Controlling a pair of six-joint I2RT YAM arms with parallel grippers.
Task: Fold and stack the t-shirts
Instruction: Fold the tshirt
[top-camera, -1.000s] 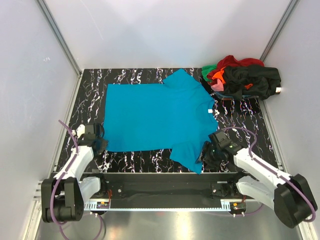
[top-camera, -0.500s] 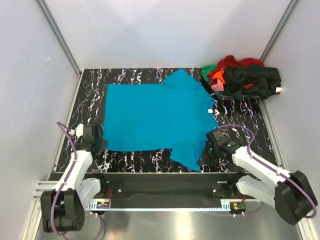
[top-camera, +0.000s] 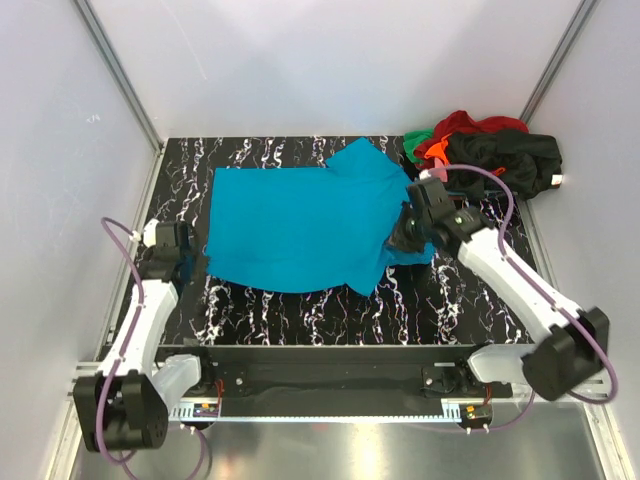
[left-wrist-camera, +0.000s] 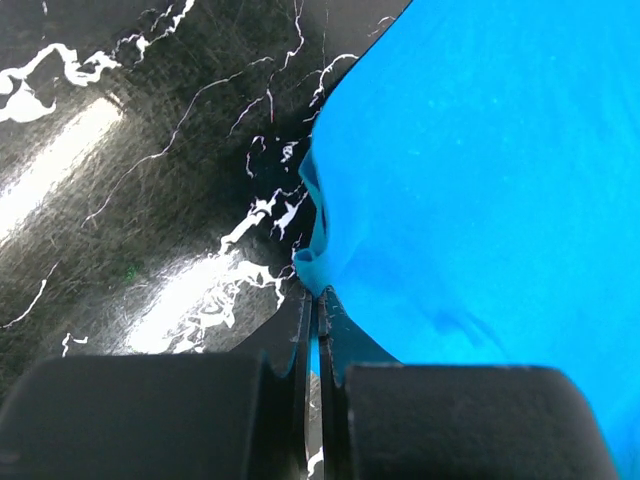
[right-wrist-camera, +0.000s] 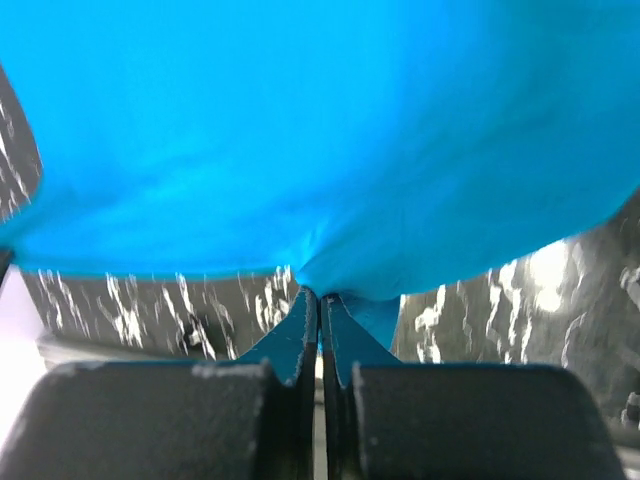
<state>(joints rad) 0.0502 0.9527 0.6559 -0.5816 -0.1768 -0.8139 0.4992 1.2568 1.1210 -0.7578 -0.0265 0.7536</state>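
We logged the teal t-shirt lying across the middle of the black marbled table. Its far edge lay flat. Its near-right part was pulled up off the surface and drawn in over the body, so the near hem ran slanted.

The left gripper was raised at the shirt's near-left corner. Its jaws were pressed together with a small puckered fold of the hem pinched between them. The table showed bare just beside that corner.

The right gripper hung above the shirt's right side. Its jaws were likewise closed, nipping a bunch of teal cloth, and the fabric draped away from the pinch.

The heap of other t-shirts, black, red, green and orange, lay in the far right corner, just beside the teal shirt's far sleeve
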